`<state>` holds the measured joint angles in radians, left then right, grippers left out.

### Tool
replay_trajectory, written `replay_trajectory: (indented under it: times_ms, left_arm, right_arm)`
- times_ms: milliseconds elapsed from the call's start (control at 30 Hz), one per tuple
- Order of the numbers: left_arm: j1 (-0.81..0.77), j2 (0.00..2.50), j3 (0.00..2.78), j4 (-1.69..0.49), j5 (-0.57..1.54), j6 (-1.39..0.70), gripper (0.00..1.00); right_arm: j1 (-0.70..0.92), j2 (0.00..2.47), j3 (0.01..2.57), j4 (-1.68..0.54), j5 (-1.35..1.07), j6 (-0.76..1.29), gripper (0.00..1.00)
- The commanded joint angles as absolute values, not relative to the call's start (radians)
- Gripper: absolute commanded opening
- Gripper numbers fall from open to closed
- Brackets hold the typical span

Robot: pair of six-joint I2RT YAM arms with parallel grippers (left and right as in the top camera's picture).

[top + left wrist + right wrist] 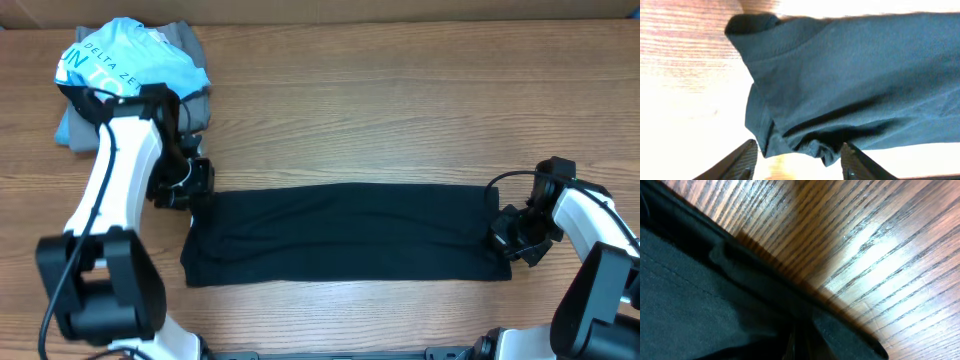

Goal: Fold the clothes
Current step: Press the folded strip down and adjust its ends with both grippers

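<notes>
Lying flat on the wooden table [400,100], the black garment [345,235] stretches as a long, narrow band across the lower middle of the overhead frame, its long sides running left to right. Its surface is mostly smooth, with a few soft wrinkles near the right end.

At the band's upper left corner sits the left tool [190,185], reached down from the white arm on the left side of the frame. In the left wrist view its two fingers [740,162] stand spread apart at the bottom edge, and a rumpled corner of the black cloth lies in the gap between them. Bare table shows between the left finger and the cloth, so nothing is pinched there. A thick hem runs along the edge of the fabric, and another corner curls up at the upper left of that view.

At the right end of the band, the right tool [508,238] rests on the cloth's edge. In the right wrist view the fingers are nearly hidden at the bottom centre, pressed together, with a fold of the dark hem drawn up into them; it looks like a pinch on the garment's edge. Wood grain fills the upper right of that view.

In the upper left corner of the overhead frame, well apart from the black band, a light blue shirt [130,55] with printed letters is heaped on a grey garment [190,40].
</notes>
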<state>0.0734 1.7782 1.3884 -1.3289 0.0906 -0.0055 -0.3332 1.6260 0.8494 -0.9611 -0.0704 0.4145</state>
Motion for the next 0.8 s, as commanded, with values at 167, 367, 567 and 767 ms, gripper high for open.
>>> replay_trajectory:
  times_ms: [167, 367, 567, 767]
  left_arm:
    - [0.095, 1.765, 1.167, -1.165, 0.068, -0.086, 0.58]
    - [0.123, 1.765, 1.148, -1.159, 0.063, -0.091, 0.59]
    - [0.124, 1.765, 1.066, -1.058, 0.134, -0.072, 0.53]
    - [0.124, 1.765, 1.056, -1.034, 0.222, -0.022, 0.24]
  right_arm:
    - [-0.336, 1.613, 0.842, -0.962, -0.054, 0.42, 0.1]
    - [-0.336, 1.613, 0.842, -0.966, -0.054, 0.42, 0.1]
    - [-0.336, 1.613, 0.842, -0.969, -0.054, 0.42, 0.1]
    - [-0.336, 1.613, 0.842, -0.964, -0.054, 0.42, 0.1]
